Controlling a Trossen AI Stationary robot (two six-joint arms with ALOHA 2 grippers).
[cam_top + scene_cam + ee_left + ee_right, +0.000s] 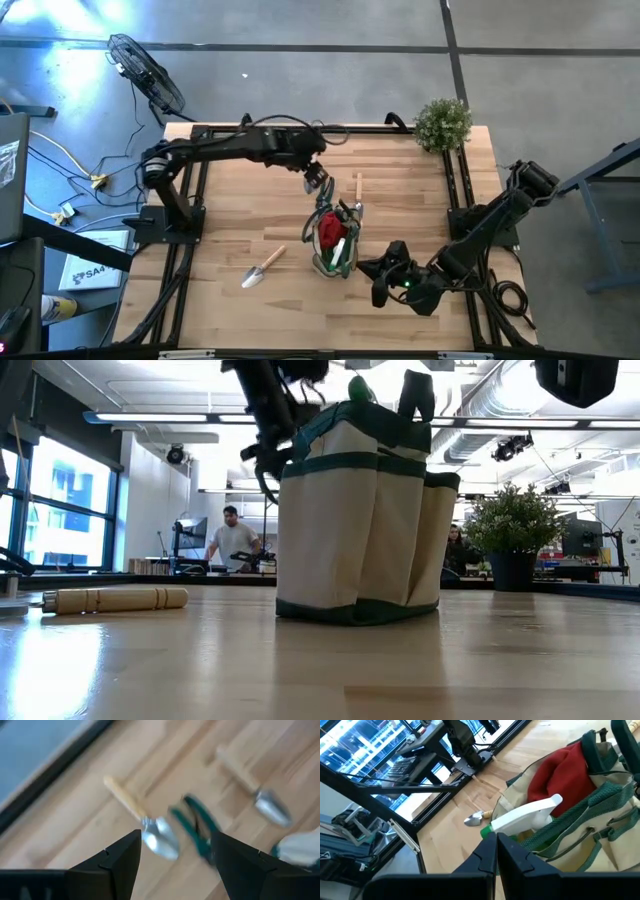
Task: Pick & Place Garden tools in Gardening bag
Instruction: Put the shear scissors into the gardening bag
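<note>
The tan gardening bag (335,243) with dark green trim stands upright mid-table; it also shows in the low view (360,510). A red cloth (555,770) and a green-and-white spray bottle (525,820) stick out of it. One wooden-handled trowel (265,267) lies on the table left of the bag. Another (358,186) lies on the bag's far side. Green-handled pruners (197,827) lie between two trowels (142,817) (255,790). My left gripper (318,183) (175,840) is open and empty above them. My right gripper (383,270) (496,842) is shut and empty, just right of the bag.
A bushy green plant (442,124) in a dark pot stands at the far right corner and also shows in the low view (515,525). Black frame rails (455,190) run along the table's sides. People (232,540) stand in the room beyond the table.
</note>
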